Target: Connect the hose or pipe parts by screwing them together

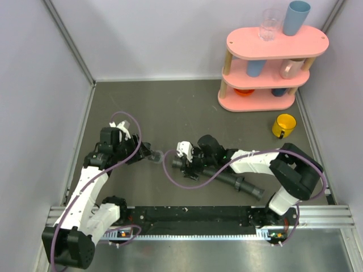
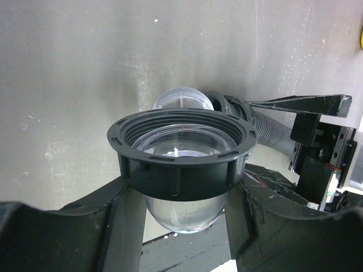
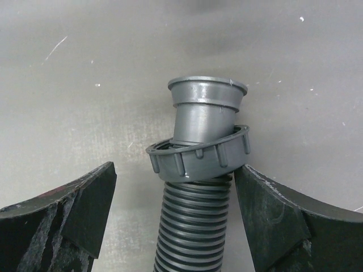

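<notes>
My left gripper (image 2: 181, 191) clamps the fitting (image 2: 181, 144), threads presented for mating; my right gripper (image 3: 176, 192) stands open and empty, the hose (image 3: 190, 232) between its jaws, likely to grip for screwing.

Clear, glossy plastic on the bowl (image 2: 181, 215), lower centre; its black ring nut (image 2: 181, 167) looks matt, ridged plastic. The hose (image 3: 190, 232) is ribbed grey plastic, its cuff (image 3: 205, 113) smooth, semi-matt. Under it the table (image 3: 74, 85) is matt, scuffed.

Pale walls (image 1: 159, 34) enclose a dark grey tabletop (image 1: 164, 107), a pink tiered shelf (image 1: 244, 45) and yellow mug (image 1: 284, 125) at far right.
</notes>
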